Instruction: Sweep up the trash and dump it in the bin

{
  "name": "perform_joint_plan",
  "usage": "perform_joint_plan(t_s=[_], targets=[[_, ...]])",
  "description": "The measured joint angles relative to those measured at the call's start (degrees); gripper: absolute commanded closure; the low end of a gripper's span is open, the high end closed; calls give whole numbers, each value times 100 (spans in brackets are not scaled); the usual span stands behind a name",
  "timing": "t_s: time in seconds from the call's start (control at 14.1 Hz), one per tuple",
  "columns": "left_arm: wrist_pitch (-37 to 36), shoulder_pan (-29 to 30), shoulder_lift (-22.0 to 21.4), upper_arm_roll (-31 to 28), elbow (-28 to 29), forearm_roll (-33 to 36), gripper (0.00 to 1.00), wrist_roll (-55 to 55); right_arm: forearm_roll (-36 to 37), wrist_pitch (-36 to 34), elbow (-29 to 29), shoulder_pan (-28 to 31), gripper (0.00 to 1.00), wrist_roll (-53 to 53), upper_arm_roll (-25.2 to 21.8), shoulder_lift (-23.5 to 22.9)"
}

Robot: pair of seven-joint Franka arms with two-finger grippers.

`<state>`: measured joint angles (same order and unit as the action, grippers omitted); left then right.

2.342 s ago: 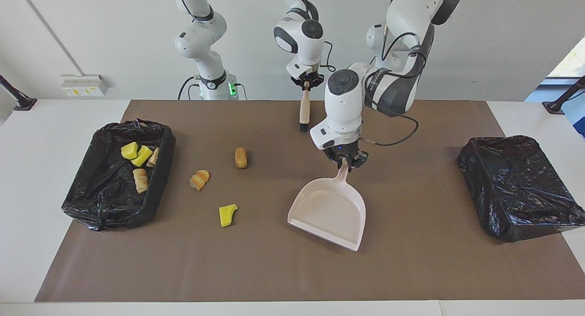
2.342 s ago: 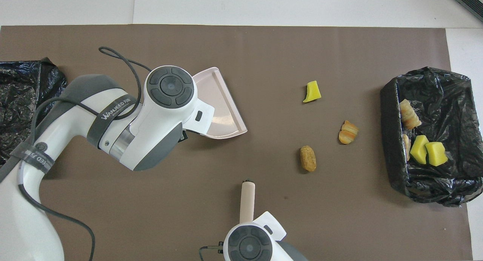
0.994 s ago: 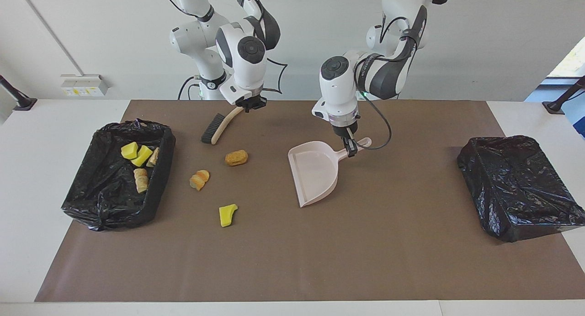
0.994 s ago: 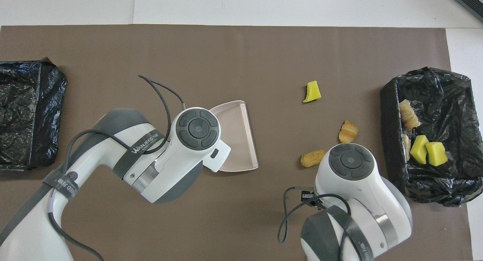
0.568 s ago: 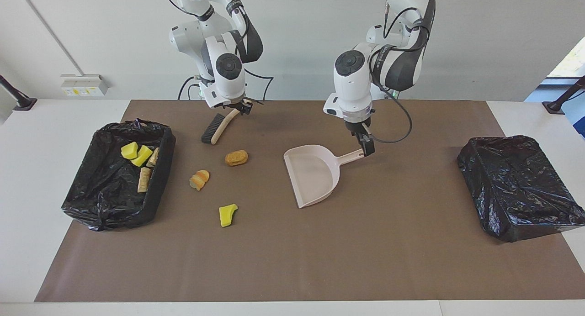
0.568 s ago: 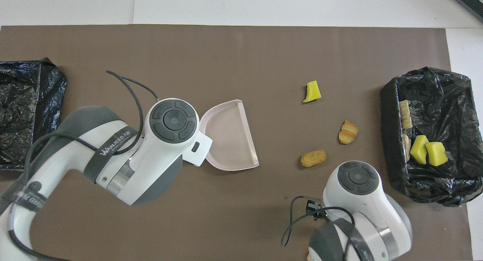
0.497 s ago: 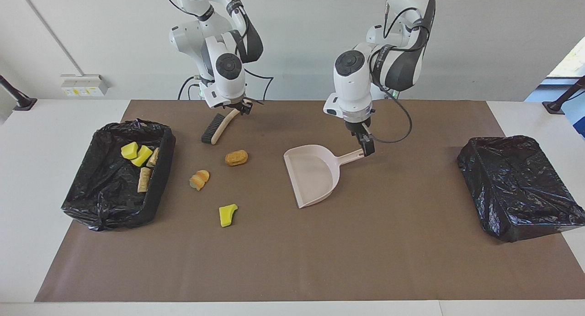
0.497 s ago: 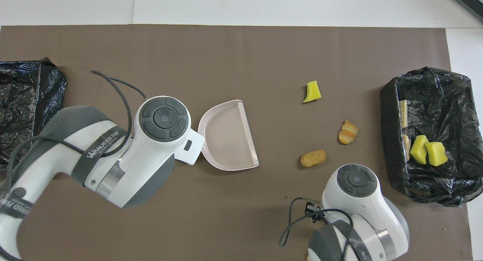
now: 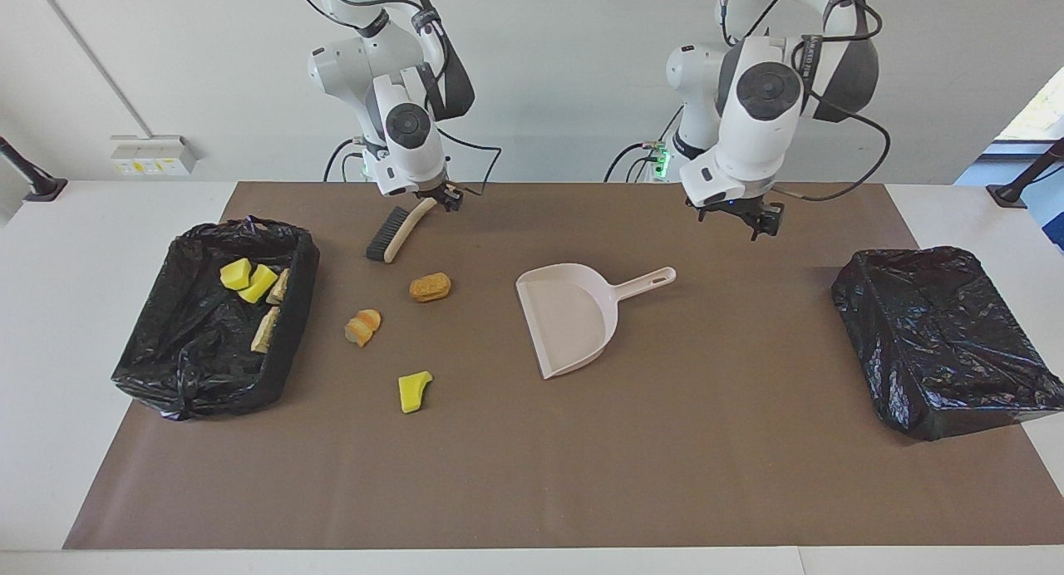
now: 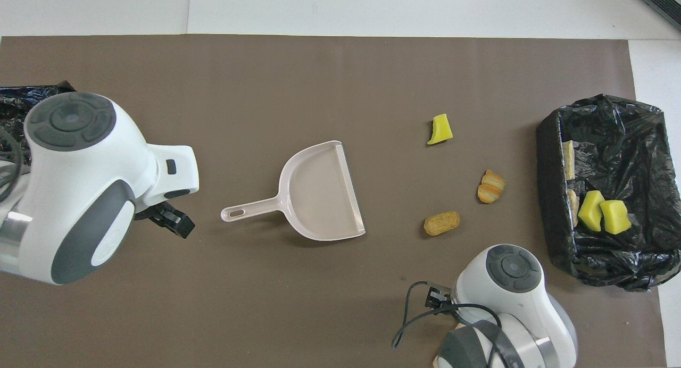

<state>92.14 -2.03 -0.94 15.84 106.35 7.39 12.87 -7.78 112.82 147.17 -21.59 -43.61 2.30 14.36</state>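
The dustpan (image 9: 573, 317) lay flat near the middle of the tabletop (image 9: 748, 475). Toward my right arm's end from it lay the roll (image 9: 430, 287), a croissant piece (image 9: 362, 326) and a wedge (image 9: 413, 390), the roll nearest the robots. The brush (image 9: 397, 230) lay nearer the robots than the roll. A bin (image 9: 218, 317) holding trash stood at that end; another bin (image 9: 943, 340) at my left arm's end.
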Motion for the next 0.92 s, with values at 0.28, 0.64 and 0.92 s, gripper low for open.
perform_joint_plan(t_s=[0.28,0.64,0.92], targets=[[-61,-1,-82,-693,-596,-436,0,-44,689,118,-1205,230,0,394,-18,-464],[-580,-28,-111,-1233,-1691,-722,0,-68,1272,230,-3212,1324,0,1940,-72,-1592],[-1118,-228,134,-1643,-2483,-728,0,-111,1537,-178,-4302,1937,0,3222,-89,-1833]])
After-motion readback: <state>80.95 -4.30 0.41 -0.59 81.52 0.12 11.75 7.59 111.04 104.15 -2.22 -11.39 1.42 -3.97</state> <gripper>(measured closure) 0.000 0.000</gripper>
